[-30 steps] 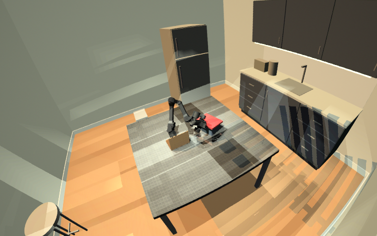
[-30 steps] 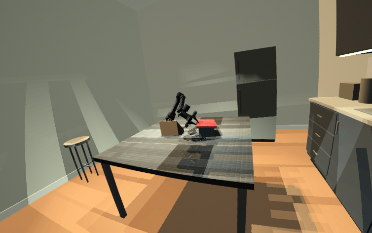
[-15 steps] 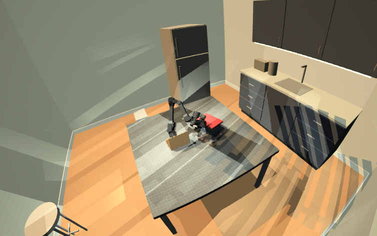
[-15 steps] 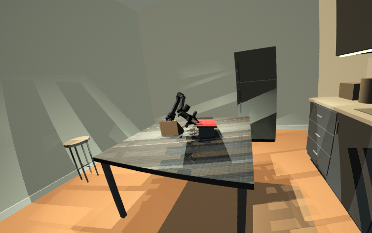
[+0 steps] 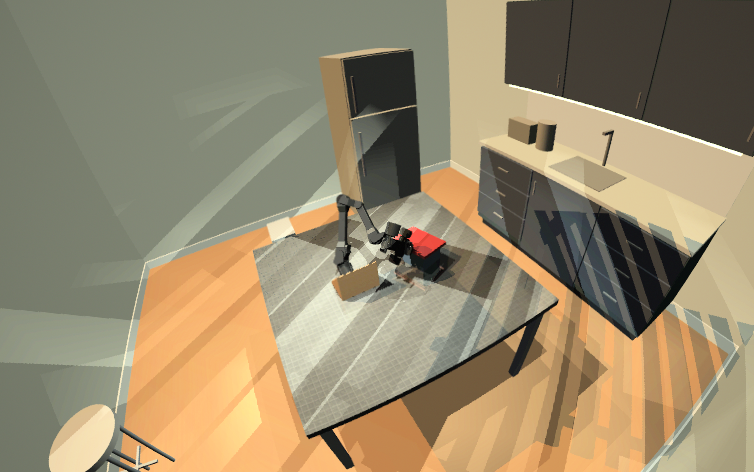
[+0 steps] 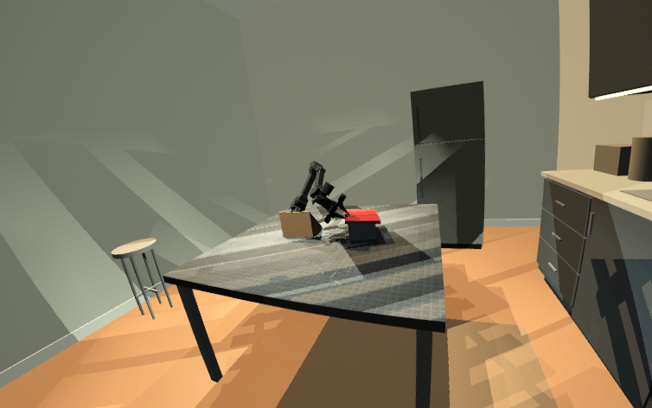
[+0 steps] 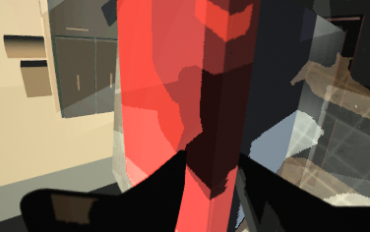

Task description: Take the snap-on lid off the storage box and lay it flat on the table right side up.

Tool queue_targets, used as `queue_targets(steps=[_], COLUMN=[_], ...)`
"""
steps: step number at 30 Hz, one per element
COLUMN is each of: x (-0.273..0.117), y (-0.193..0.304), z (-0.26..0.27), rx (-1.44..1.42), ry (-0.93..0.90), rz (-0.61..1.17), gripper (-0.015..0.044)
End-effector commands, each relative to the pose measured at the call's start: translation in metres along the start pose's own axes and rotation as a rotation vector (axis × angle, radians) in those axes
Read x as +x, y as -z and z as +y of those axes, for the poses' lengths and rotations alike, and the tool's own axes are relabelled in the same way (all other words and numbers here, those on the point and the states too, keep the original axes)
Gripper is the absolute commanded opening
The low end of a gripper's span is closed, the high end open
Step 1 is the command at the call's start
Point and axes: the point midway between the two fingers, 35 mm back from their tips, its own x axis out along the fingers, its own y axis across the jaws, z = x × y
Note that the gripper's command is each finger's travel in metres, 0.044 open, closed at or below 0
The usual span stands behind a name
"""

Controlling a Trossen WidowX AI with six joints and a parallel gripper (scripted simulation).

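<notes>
The red lid (image 5: 427,242) (image 6: 362,215) (image 7: 143,98) lies on top of the dark storage box (image 5: 426,267) (image 6: 362,232) (image 7: 277,74), right side up. In the exterior view the lid looks about level; whether its edges are still snapped on cannot be told. My gripper (image 6: 346,214) (image 7: 210,158) is shut on the lid's near edge, with one finger on the lid's top side and the other under its rim, beside the box wall. The box stands on the table (image 5: 356,356) (image 6: 308,283). In the top view the arm's wrist hides the gripped edge.
A tan block (image 5: 358,281) (image 6: 296,224) stands on the table beside the arm's base, to the left of the box. A see-through, brownish shape (image 5: 410,275) shows on the table in front of the box; what it is cannot be told.
</notes>
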Motion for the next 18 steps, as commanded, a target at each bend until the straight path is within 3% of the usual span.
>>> queue_targets(steps=[1,18], x=[0.001,-0.011], y=[0.000,0.000], z=[0.000,0.017], rx=[0.002,0.001], ry=[0.002,0.000], rz=[-0.002,-0.002], gripper=[0.0000,0.0000])
